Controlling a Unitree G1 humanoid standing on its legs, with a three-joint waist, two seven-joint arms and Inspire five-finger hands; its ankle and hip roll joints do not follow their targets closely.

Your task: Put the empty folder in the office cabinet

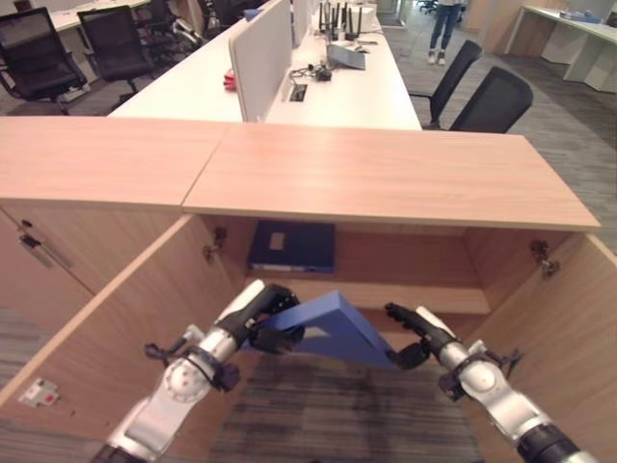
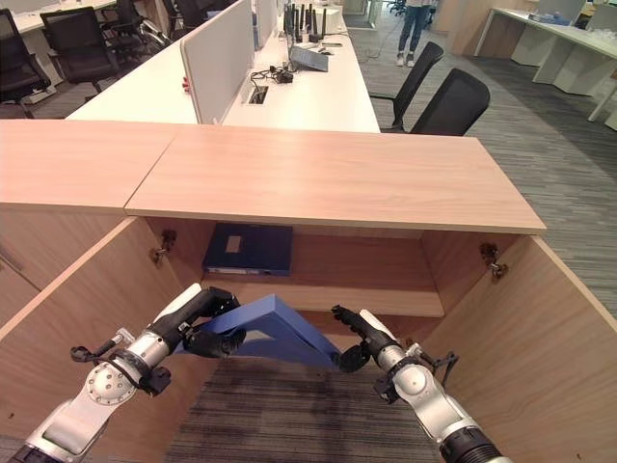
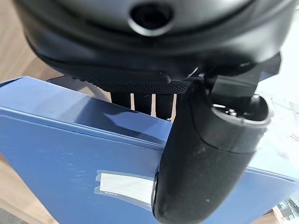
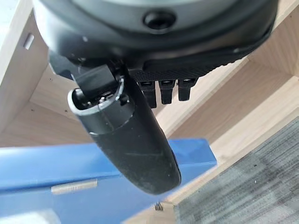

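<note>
Surface: wooden cabinet top (image 1: pixel 386 174) lies above and beyond both hands, one long flat slab with a seam to a second slab on the left-hand side.
Room: open office beyond the cabinet; white desk (image 1: pixel 357 92) with a divider panel (image 1: pixel 262 53) runs away from the hands, black chairs (image 1: pixel 492 101) stand off to the right-hand side, and a person's legs (image 1: pixel 443 29) show far back.
Floor: grey striped carpet (image 1: pixel 318 405) lies beneath the two hands.
Cabinet: office cabinet (image 1: pixel 405 260) is open, its two doors swung out toward the robot, one outside each hand.
Shelf: wooden shelf (image 1: pixel 424 294) crosses the cabinet just beyond the fingertips; a dark blue folder (image 1: pixel 291 246) already lies flat on it, up and beyond the left hand.
Folder: empty folder (image 1: pixel 337 328), blue, is held by the left hand in front of the cabinet opening, below the shelf edge, clear of the carpet.
Left hand: left hand (image 1: pixel 265 313) is clenched on the folder's near end, thumb over the face with the white label, fingers behind.
Right hand: right hand (image 1: pixel 415 338) is open at the folder's far corner, thumb across the blue face, fingers uncurled.
Edges: shelf front edge sits just beyond the folder's upper edge; door panels flank each arm.
Open room: shelf space to the right of the stored folder is bare wood.
</note>
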